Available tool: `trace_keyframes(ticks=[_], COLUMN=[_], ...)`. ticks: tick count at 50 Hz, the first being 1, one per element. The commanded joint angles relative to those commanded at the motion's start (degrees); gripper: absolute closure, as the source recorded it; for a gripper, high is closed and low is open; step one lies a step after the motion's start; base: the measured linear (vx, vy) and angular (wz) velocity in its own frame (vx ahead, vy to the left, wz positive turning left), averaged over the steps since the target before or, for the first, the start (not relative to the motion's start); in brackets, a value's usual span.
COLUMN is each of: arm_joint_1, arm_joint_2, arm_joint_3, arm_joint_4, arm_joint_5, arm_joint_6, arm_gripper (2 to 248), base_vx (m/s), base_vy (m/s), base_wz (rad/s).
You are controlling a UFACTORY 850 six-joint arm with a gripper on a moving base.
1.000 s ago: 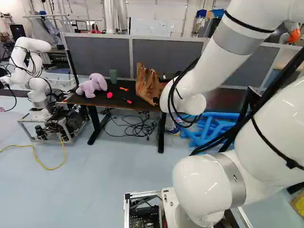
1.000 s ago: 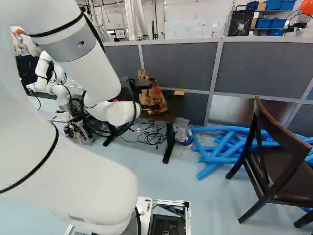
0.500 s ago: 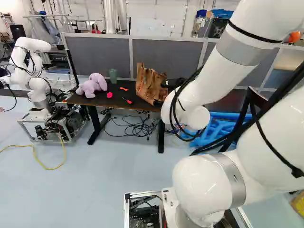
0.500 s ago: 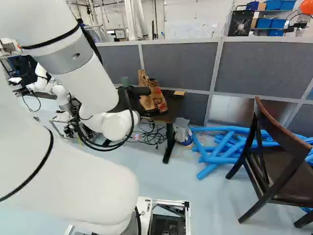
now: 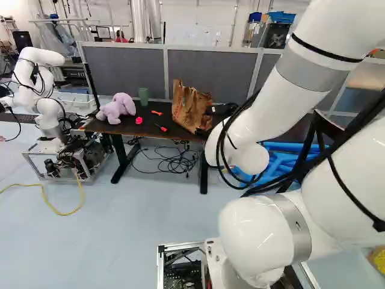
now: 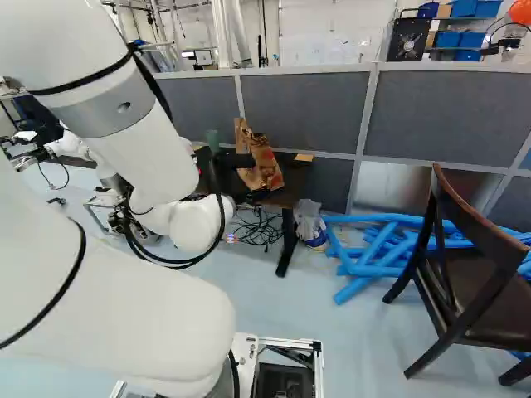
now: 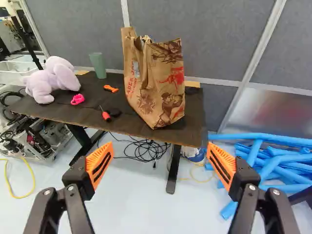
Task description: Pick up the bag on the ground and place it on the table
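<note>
In the right base view, a dark part of my gripper shows past the white arm, its fingertips hidden. The wrist view has the gripper open, its orange-padded fingers wide apart with nothing between them. Ahead of it, the brown paper bag stands on the dark table, leaning slightly, near the table's end and apart from the fingers. The left base view also shows the bag on the tabletop.
A purple plush toy, a green cup and small orange and pink items share the table. Cables lie beneath it. Blue tubes and a dark chair are to its right. Another robot stands at the left.
My arm has drawn back toward the base, shifting right in the left base view and left in the right base view. The bag has kept its place on the table.
</note>
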Motion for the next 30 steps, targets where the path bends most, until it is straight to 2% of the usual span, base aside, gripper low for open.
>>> trace_keyframes(ticks=[30], arm_joint_1=[0.0], arm_joint_2=[0.1], arm_joint_3=[0.4], arm_joint_4=[0.0], arm_joint_5=[0.5], arm_joint_6=[0.1], arm_gripper=[3], base_vx=[0.0], base_vy=[0.0], base_wz=[0.0])
